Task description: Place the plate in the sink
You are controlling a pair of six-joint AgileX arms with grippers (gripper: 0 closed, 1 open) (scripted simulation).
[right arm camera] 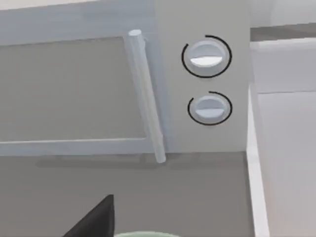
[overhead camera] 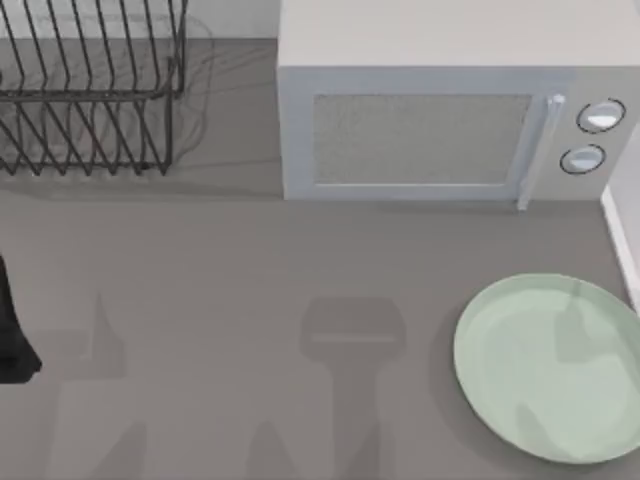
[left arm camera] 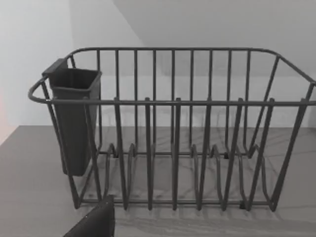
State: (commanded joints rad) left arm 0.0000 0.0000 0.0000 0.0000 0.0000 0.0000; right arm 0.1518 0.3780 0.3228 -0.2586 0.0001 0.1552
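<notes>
- Top view: the plate (overhead camera: 545,368) lies flat on the bench (overhead camera: 250,280) at its right side, just beside the sink (overhead camera: 622,240) rim, so my right arm is nearer.
- Left wrist view: the left pincer (left arm camera: 94,222) faces the dish rack (left arm camera: 173,128); whether spread, I cannot tell.
- Right wrist view: the right pincer (right arm camera: 94,217) hangs near the plate's edge, facing the microwave (right arm camera: 148,84); its state I cannot tell.

Even, soft overhead light throws faint arm shadows across the grey counter (overhead camera: 250,300); no glare

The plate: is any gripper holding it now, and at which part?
Nothing holds it. The plate lies flat on the counter near the sink rim, no finger touching it. Whether either gripper is open cannot be told.
</notes>
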